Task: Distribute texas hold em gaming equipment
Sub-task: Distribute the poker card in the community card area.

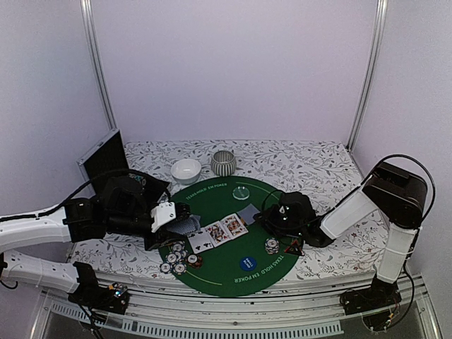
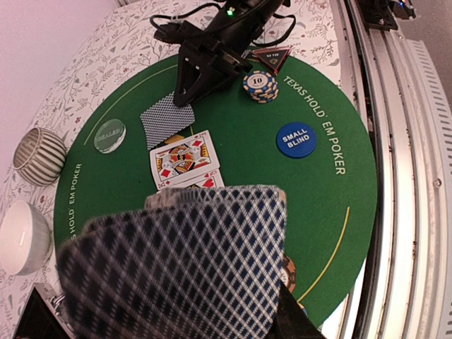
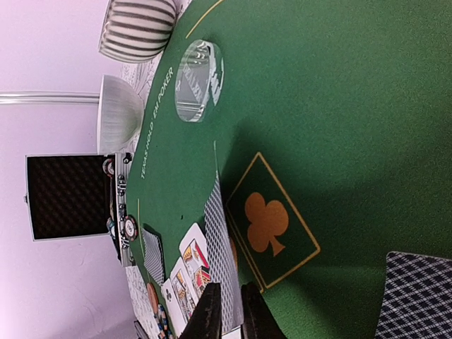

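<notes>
Perhaps three face-up cards (image 1: 214, 232)

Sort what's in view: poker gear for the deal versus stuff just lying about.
Job: playing cards, poker chips, Small Blind disc, pale green disc, red-black triangle.
Lying about: white bowl, striped grey bowl, green mat, open case.

We log the mat (image 1: 212, 272) as green with white lettering, a thin yellow line and an orange club (image 3: 267, 222) in a yellow rectangle. Playing cards (image 2: 183, 275) have blue-white lattice backs. Face-up cards (image 2: 185, 157) are white, red and yellow. One button disc (image 2: 296, 140) is blue with white text, another disc (image 2: 109, 135) pale green. Chip stack (image 2: 260, 85): blue-white stripes. Triangle (image 2: 272, 58): red-black. Bowls: one white (image 2: 25, 236), one grey-striped (image 2: 39, 155). Tablecloth (image 1: 318, 166): white, grey floral.
</notes>
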{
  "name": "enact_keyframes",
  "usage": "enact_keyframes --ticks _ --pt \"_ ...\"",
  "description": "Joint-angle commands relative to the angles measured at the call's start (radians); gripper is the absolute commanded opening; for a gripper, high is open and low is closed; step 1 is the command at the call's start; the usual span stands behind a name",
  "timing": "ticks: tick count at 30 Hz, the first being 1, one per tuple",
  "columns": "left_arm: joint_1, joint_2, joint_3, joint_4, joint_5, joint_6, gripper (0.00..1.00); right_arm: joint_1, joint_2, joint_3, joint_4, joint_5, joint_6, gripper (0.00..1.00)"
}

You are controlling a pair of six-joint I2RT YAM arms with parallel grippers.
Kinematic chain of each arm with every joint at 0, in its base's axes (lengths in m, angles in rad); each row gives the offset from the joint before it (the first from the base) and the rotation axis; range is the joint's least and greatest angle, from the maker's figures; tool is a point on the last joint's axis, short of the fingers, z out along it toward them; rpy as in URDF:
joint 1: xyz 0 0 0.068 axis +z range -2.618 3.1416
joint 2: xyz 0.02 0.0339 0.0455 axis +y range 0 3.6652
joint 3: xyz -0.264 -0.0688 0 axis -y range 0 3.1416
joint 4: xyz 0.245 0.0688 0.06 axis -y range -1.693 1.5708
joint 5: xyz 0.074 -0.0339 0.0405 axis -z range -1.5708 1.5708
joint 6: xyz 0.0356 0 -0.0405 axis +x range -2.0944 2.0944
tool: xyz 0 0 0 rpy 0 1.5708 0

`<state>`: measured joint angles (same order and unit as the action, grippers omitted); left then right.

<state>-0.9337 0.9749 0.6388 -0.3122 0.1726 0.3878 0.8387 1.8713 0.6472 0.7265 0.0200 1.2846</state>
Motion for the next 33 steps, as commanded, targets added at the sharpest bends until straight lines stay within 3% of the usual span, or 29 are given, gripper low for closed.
enact_keyframes --ticks 1,8,17,23,27,29,31,33 --pt "0.000 -0.019 0.018 0.015 0.015 -0.011 0.29 0.019 0.004 0.001 0.022 -0.024 0.015 0.15" --pt "0.001 -0.023 0.017 0.015 0.011 -0.013 0.29 0.031 -0.066 -0.013 0.000 -0.005 0.002 0.24" --pt "0.001 -0.033 0.018 0.015 0.015 -0.014 0.30 0.036 -0.167 -0.081 -0.048 0.015 0.015 0.54" --pt "0.001 -0.030 0.018 0.013 0.015 -0.014 0.30 0.044 -0.253 -0.087 -0.109 0.015 -0.015 0.61" --pt "0.000 -0.030 0.018 0.013 0.016 -0.013 0.30 0.094 -0.355 0.039 -0.254 0.071 -0.276 0.67" --pt "0.001 -0.029 0.019 0.013 0.016 -0.013 0.30 0.141 -0.373 0.144 -0.344 0.057 -0.582 0.71" --pt "0.001 -0.025 0.019 0.013 0.018 -0.013 0.30 0.165 -0.375 0.214 -0.370 -0.096 -0.802 0.74" --pt "0.001 -0.022 0.020 0.013 0.020 -0.013 0.30 0.168 -0.356 0.261 -0.381 -0.273 -0.909 0.75"
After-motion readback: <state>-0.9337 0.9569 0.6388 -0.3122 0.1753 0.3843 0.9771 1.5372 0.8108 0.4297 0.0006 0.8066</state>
